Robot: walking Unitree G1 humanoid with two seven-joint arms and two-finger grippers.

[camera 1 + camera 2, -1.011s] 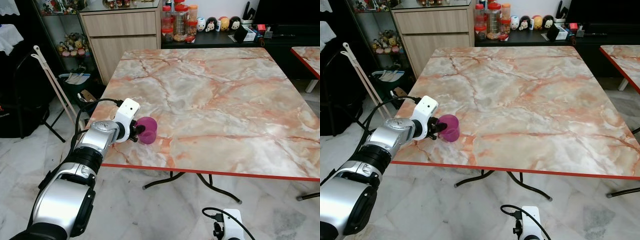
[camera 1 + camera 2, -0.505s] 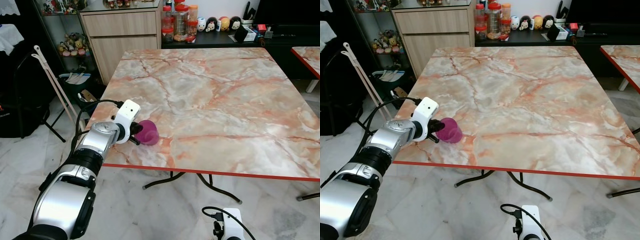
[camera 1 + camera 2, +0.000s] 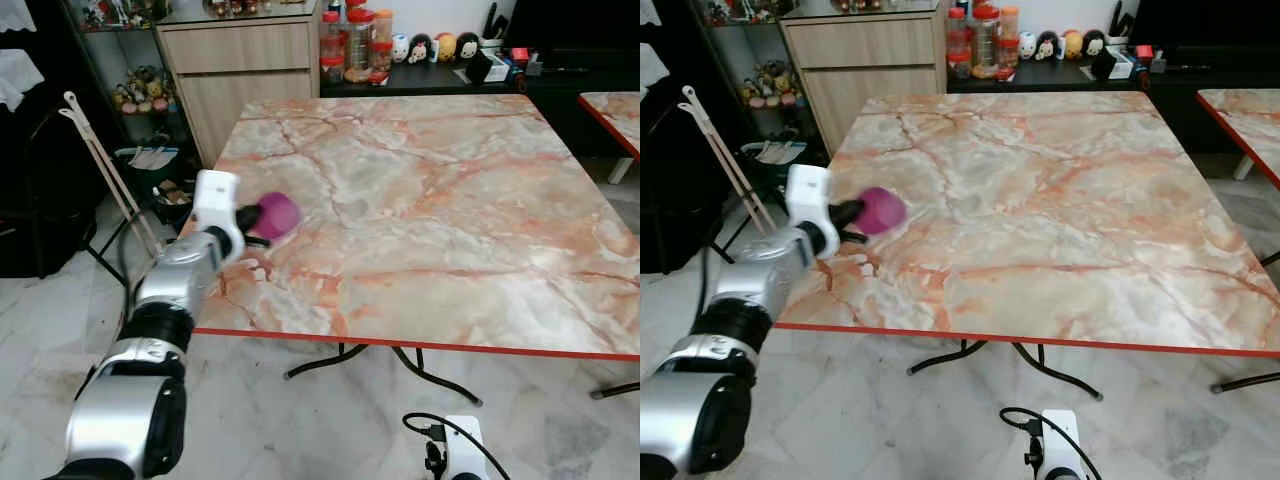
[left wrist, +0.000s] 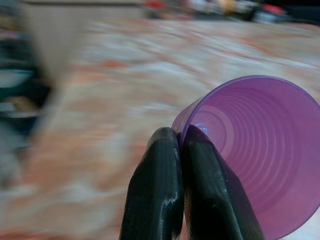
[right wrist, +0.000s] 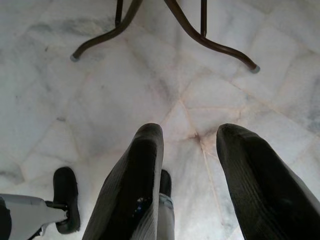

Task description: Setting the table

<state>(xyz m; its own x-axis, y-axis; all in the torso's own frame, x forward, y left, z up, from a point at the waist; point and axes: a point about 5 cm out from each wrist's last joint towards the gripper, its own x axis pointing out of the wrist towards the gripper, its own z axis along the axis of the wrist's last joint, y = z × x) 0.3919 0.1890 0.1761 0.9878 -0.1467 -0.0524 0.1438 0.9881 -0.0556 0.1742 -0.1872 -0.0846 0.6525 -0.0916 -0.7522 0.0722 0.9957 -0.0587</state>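
A translucent purple plastic cup point(image 3: 277, 214) hangs tipped on its side just above the left part of the marble table point(image 3: 430, 180). My left gripper point(image 3: 252, 219) is shut on it. In the left wrist view the two black fingers point(image 4: 157, 180) pinch the cup's rim, one pad outside the wall and one inside, and the cup point(image 4: 260, 155) opens toward the camera against a blurred table. My right gripper point(image 5: 187, 132) hangs low beside the table with its fingers open, pointing at the tiled floor.
A red rim runs along the table's near edge point(image 3: 420, 348). A wooden cabinet point(image 3: 240, 70) and a counter with jars point(image 3: 355, 45) stand behind it. A second table point(image 3: 615, 110) is at the far right. A white folding rack point(image 3: 100, 160) leans at the left. Dark table legs point(image 5: 210, 40) cross the floor.
My left gripper has lifted the purple cup off the table and swung it up and to the left, tipping it over. The right arm has stayed still.
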